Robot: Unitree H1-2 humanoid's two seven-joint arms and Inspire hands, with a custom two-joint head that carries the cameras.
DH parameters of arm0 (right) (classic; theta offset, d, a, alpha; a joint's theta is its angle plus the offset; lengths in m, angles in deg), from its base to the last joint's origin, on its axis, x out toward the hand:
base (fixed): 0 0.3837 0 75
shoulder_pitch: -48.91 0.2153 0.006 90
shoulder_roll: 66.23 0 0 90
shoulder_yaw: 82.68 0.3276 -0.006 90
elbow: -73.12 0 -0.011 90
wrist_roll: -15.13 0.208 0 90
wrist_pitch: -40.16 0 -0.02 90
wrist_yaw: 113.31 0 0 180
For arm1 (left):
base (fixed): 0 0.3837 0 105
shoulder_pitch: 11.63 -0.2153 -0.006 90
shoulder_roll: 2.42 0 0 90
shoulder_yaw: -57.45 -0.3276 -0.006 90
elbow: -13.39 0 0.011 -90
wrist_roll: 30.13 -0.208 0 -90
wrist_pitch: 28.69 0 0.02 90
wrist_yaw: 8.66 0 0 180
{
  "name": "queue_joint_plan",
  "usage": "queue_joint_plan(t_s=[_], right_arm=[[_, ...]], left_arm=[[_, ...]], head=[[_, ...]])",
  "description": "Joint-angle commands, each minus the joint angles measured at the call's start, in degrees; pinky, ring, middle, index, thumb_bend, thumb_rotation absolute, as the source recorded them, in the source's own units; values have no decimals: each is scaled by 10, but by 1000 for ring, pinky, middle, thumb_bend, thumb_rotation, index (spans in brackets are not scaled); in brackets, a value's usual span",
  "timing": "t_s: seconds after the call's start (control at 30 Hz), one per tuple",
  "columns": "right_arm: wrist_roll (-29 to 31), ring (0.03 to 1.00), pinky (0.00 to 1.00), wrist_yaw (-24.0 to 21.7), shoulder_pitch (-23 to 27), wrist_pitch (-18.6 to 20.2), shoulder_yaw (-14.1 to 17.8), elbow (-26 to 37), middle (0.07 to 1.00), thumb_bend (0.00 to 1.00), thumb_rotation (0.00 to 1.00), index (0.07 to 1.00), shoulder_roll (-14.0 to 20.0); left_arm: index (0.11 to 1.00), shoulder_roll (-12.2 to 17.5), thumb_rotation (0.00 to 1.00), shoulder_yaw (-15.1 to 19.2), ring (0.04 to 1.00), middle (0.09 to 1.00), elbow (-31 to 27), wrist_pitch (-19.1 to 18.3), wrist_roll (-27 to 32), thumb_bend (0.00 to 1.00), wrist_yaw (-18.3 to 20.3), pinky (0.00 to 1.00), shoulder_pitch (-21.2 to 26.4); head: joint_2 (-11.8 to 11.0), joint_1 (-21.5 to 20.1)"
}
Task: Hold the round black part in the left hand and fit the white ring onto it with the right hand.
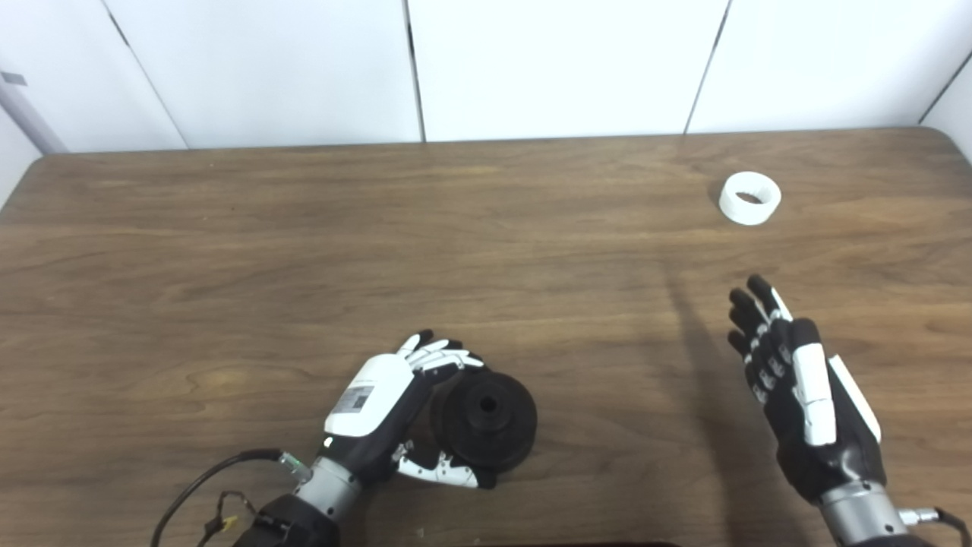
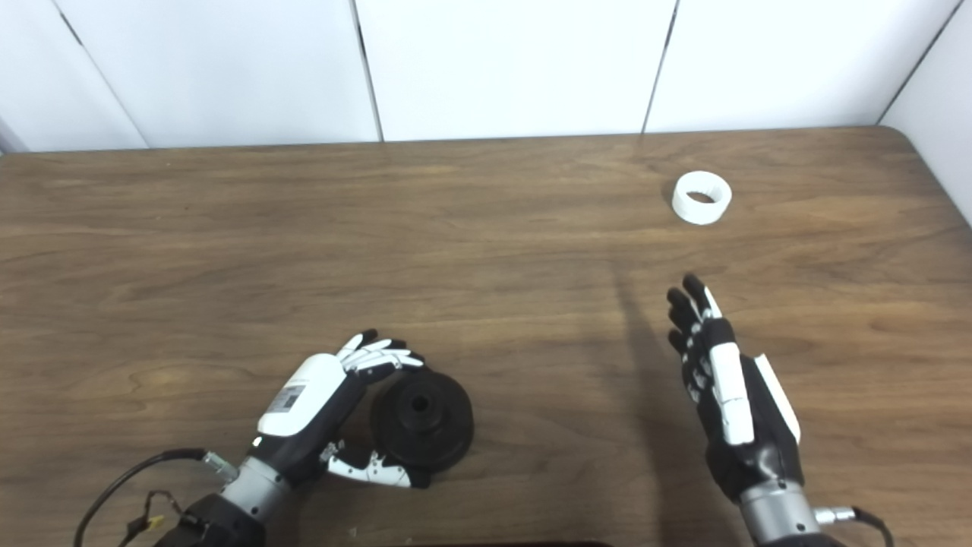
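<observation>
- While the left hand (image 1: 383,414) sits at the lower centre-left of the frame, its fingers and thumb curl around the round black part (image 1: 486,418), which rests on the table (image 1: 304,251); whether the grasp is firm or merely cupping cannot be told. Risk: on lifting, a loose hold could let the part slip or tilt.
- White ring (image 1: 749,197) lies flat in the upper right of the frame, well apart from both hands, untouched.
- Right hand (image 1: 797,395), lower right, is held wide with fingers extended toward the ring, holding nothing. Risk: a flat approach could nudge the ring further off rather than pinch it; the ring looks light and likely to slide.
- Fitting risk, as judged: if the black part is held with its face tilted, the ring may seat crooked or jam.
- Left fingers overlapping the rim could block the ring's seating.
</observation>
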Motion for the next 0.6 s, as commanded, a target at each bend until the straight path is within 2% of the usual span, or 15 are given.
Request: queue_joint_plan(t_s=[0.0,0.13,0.27,0.37,0.43,0.5,0.57], right_arm=[[-8,991,983,6,41,13,13,39,970,680,1000,984,12],[-11,987,976,15,90,61,41,64,965,672,978,975,46],[-24,974,975,27,120,66,52,58,951,624,910,949,77],[-36,977,965,30,142,66,52,44,952,596,807,945,110],[-59,972,961,22,154,66,48,36,951,579,685,955,133],[-116,954,949,-1,170,66,43,25,943,586,627,959,165],[-149,938,938,-21,186,66,45,12,937,608,572,956,183]], left_arm=[[485,8,58,4,894,813,13,1,-16,522,0,1000,5],[485,7,61,3,886,806,19,5,-21,523,-4,1000,4],[485,5,61,1,888,806,19,1,-28,523,-4,1000,3],[485,1,61,0,888,811,21,-2,-34,522,-4,1000,3],[485,-2,61,-1,891,811,21,-2,-37,522,-5,1000,2],[485,-4,60,-3,892,812,21,-3,-41,522,-6,1000,2],[485,-4,60,-4,896,814,20,-3,-45,523,-5,1000,1]], head=[[-4,-9],[-9,-16],[-17,-16],[-19,-14],[-20,-15],[-22,-21],[-22,-22]])
